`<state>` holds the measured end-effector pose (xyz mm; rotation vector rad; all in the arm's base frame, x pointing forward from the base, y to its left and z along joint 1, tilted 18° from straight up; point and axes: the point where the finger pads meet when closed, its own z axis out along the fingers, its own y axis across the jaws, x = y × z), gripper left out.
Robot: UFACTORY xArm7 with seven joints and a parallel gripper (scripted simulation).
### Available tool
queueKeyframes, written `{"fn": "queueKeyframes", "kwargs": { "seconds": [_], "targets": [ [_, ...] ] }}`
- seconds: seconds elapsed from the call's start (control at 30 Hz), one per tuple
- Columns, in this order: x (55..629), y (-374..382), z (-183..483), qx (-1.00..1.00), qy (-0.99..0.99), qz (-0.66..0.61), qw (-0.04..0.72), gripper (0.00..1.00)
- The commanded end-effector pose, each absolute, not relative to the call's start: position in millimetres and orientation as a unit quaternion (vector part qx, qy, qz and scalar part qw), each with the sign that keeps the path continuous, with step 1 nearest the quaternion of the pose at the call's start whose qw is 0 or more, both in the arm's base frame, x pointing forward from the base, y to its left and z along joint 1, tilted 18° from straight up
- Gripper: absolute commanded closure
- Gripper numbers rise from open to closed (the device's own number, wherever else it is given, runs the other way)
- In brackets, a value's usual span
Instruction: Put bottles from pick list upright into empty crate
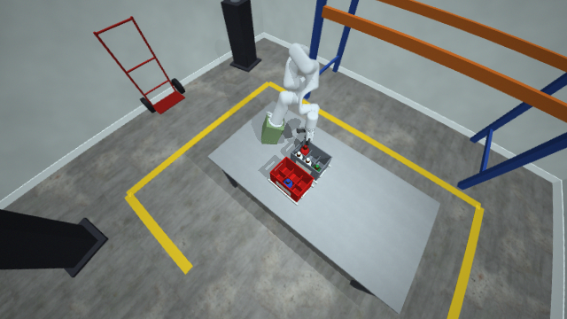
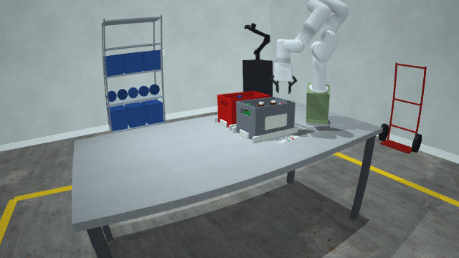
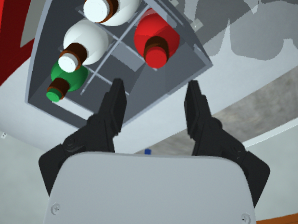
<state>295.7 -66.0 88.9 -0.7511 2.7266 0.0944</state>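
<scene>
The grey crate (image 1: 311, 161) holds a red-labelled bottle (image 3: 157, 39), two white-labelled bottles (image 3: 109, 6) (image 3: 83, 46) and a green-labelled bottle (image 3: 67, 82), all upright in its compartments. The red crate (image 1: 292, 178) beside it holds one blue-labelled bottle (image 1: 289, 182). The pick list (image 2: 287, 139) lies on the table next to the grey crate, on the side away from the red crate. My gripper (image 3: 155, 90) (image 2: 285, 89) is open and empty. It hangs above the grey crate (image 2: 266, 116), over the end with the red-labelled bottle, clear of the bottle tops.
The arm's green pedestal (image 2: 318, 104) stands on the table just behind the grey crate. A black pillar with a small arm (image 2: 257, 77) stands behind the red crate (image 2: 234, 104). A shelf rack (image 2: 133, 73) and a red hand truck (image 2: 403, 107) stand off the table.
</scene>
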Motion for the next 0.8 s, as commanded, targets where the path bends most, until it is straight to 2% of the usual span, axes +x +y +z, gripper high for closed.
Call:
{"fn": "queueKeyframes", "kwargs": {
  "seconds": [0.0,0.77],
  "targets": [
    [297,-53,98,-0.263,0.952,0.032,0.156,0.35],
    [297,36,155,-0.263,0.951,0.032,0.157,0.35]
  ]
}}
